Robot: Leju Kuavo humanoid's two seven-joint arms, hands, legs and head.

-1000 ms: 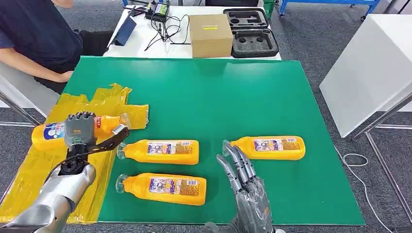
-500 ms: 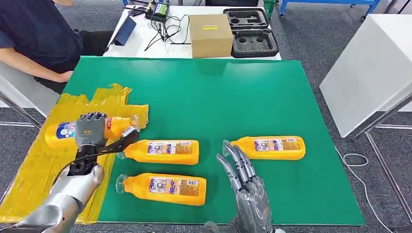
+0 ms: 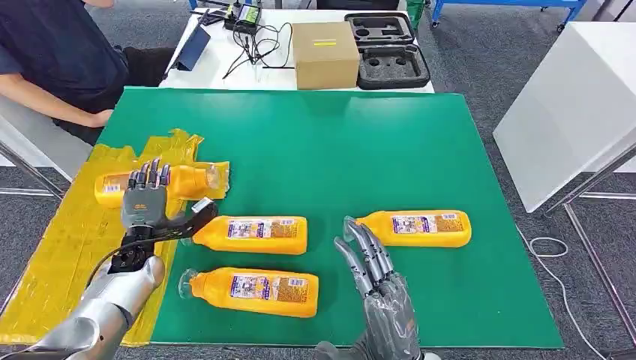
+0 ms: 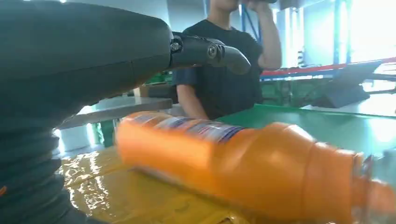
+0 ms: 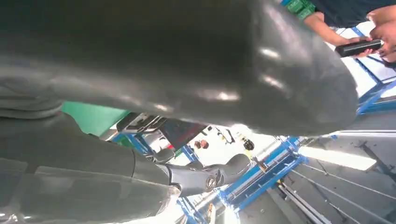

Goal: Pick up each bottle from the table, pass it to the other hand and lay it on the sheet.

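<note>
One orange bottle [image 3: 154, 182] is lying on the yellow sheet [image 3: 60, 255]; the left hand [image 3: 148, 201] is hovering beside it, fingers [image 3: 154, 174] spread, gripping nothing. Three bottles [image 3: 251, 234] are lying on the green surface [image 3: 330, 150]. The right hand [image 3: 379, 289] is holding nothing, fingers straight.

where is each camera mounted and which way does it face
head view: high on the body, looking down at the table; both hands show, left hand, right hand.
left wrist view: behind the left hand, facing the bottle on the sheet.
right wrist view: behind the right hand, tilted upward.
Shared: that bottle, head and left wrist.
</note>
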